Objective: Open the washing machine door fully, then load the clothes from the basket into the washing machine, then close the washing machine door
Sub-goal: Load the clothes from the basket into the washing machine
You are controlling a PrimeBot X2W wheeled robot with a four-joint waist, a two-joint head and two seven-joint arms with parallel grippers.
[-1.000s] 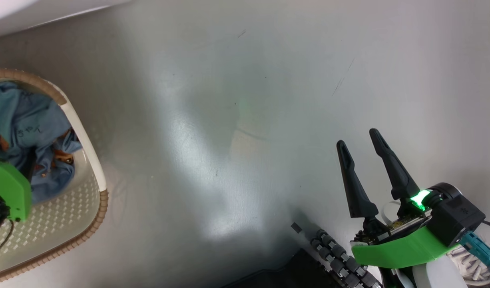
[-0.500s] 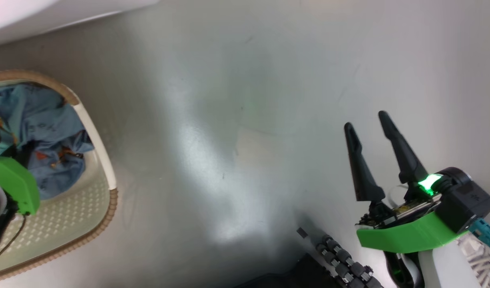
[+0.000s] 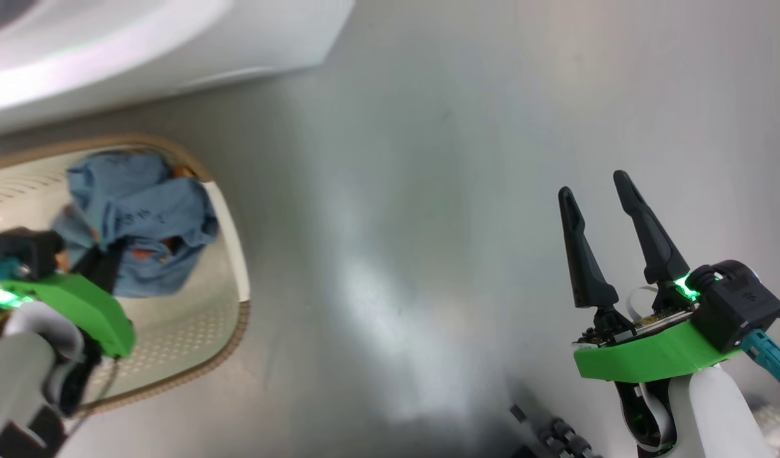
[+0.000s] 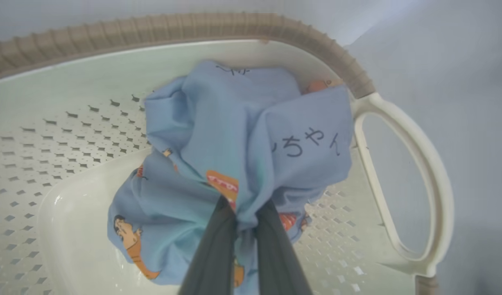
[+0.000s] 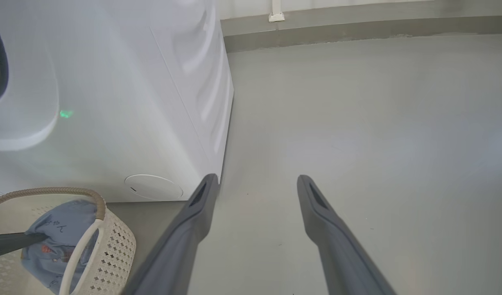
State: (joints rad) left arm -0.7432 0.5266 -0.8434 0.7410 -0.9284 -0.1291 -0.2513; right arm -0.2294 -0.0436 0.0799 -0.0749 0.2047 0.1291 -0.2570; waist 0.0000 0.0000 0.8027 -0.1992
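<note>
Left gripper (image 4: pixel 246 205) is squeezing the clothes (image 4: pixel 234 135).
They are soft, light, probably drooping from one bunched fold; right gripper (image 3: pixel 592 186) is hanging open, empty.

Right end effector (image 5: pixel 257 180): fingers spread wide, over grey floor (image 5: pixel 357 123). Washer (image 5: pixel 111 82) is white and stands at left; round flap (image 5: pixel 153 187) low on its front, green light spot (image 5: pixel 65 113) higher up. Basket (image 5: pixel 111 246) sits lower left, just before the washer, blue clothes (image 5: pixel 58 229) inside. Left end effector (image 5: pixel 40 236): dark sliver from left edge, tip against clothes.
</note>
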